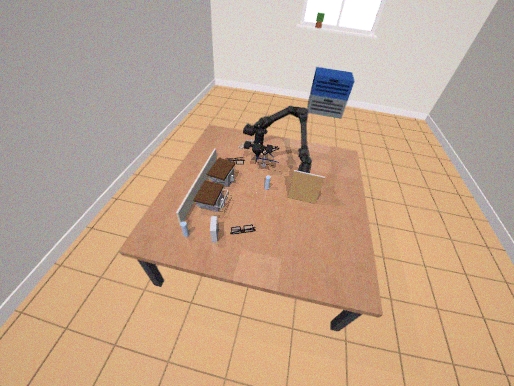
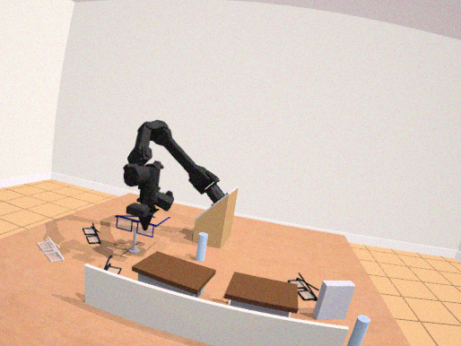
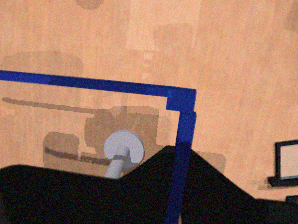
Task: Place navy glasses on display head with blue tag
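The navy glasses [image 1: 270, 161] [image 2: 163, 221] [image 3: 100, 85] are held in the air by my gripper [image 1: 258, 157] [image 2: 144, 226], which is shut on their frame. In the wrist view one navy corner shows, and one of its two bars crosses in front of the dark fingers. They hang above a thin grey post with a round base [image 2: 134, 250] [image 3: 131, 145]. Two display heads with flat brown tops stand side by side: one [image 1: 221, 168] [image 2: 175, 272] closer to my gripper, the other [image 1: 209, 193] [image 2: 262, 291] farther away. Their faces are small, and I cannot make out the blue tag.
A low pale wall [image 1: 189, 201] [image 2: 202, 309] runs behind the heads. A blue cylinder [image 1: 268, 183] [image 2: 202, 247] stands in front of them. A tan wedge [image 1: 305, 188] [image 2: 214, 229] stands by the arm's base. A pale box [image 1: 214, 230] [image 2: 334, 300], a second cylinder [image 1: 184, 230] [image 2: 359, 332] and several other glasses stand or lie around.
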Robot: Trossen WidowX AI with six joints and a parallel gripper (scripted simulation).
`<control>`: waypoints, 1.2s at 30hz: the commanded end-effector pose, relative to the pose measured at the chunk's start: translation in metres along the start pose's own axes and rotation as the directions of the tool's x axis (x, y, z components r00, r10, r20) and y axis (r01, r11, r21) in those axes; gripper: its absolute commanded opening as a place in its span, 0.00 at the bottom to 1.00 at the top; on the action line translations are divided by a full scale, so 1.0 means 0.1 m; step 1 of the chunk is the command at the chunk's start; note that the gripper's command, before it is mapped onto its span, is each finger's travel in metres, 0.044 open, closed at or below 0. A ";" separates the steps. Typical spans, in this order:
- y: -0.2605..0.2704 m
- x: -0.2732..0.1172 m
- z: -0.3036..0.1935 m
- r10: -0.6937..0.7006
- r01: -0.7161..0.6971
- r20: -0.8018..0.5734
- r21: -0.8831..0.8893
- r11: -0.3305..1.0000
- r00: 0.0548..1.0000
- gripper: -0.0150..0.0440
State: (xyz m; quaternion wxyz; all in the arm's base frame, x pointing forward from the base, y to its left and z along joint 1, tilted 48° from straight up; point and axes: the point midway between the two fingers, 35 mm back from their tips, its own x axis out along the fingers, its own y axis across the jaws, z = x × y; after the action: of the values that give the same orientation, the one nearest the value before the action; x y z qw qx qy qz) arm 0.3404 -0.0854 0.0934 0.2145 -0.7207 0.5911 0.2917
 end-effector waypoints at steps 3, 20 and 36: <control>0.02 0.34 0.01 0.009 -0.009 -0.001 -0.009 1.000 1.000 0.25; -0.02 0.48 0.06 0.009 -0.009 -0.003 -0.009 1.000 1.000 0.25; -0.08 0.48 0.12 0.009 -0.009 -0.003 -0.009 1.000 1.000 0.25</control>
State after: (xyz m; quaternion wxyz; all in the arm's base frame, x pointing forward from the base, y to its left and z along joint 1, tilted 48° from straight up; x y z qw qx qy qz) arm 0.3502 -0.1128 0.0536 0.2084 -0.7197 0.5932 0.2945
